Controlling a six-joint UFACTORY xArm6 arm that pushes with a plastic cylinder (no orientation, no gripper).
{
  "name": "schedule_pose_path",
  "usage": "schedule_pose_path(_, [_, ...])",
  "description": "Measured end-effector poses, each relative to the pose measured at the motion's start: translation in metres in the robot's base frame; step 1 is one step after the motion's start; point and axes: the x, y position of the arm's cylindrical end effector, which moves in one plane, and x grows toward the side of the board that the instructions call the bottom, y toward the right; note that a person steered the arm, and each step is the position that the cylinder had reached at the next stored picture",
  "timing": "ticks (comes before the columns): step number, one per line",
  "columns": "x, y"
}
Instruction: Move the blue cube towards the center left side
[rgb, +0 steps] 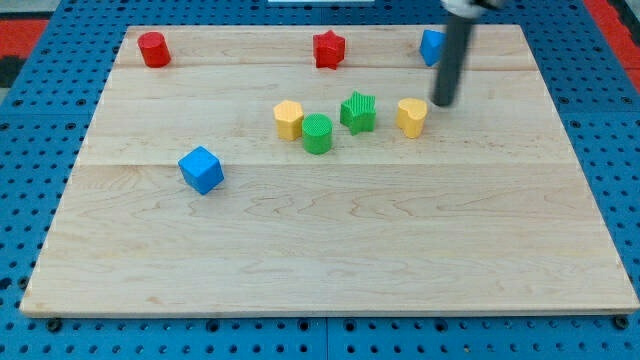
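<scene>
On the left half of the wooden board (330, 260), the blue cube (201, 169) sits alone, bare wood on every side. It is bright blue, turned corner-on. To its right, well apart, a row: yellow block (288, 119), green cylinder (317, 133), green star (358, 112), yellow heart-like block (410, 117). My tip (441, 103) moves just right of that, holding nothing. Along the top: red cylinder (153, 49), red star (329, 48), another blue block (431, 46).

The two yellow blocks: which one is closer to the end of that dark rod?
The yellow block on the view's right, beside the green star. My tip is just right of it. The other yellow block lies beyond the green cylinder.
</scene>
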Motion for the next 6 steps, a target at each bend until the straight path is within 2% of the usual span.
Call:
schedule_pose_path(1, [0.102,-0.009])
schedule_pose_path(2, [0.144,-0.132])
schedule_pose_path(3, [0.135,-0.233])
schedule_pose_path(4, [0.092,-0.298])
schedule_pose_path(5, [0.058,-0.332])
schedule_pose_path(6, [0.05,-0.352])
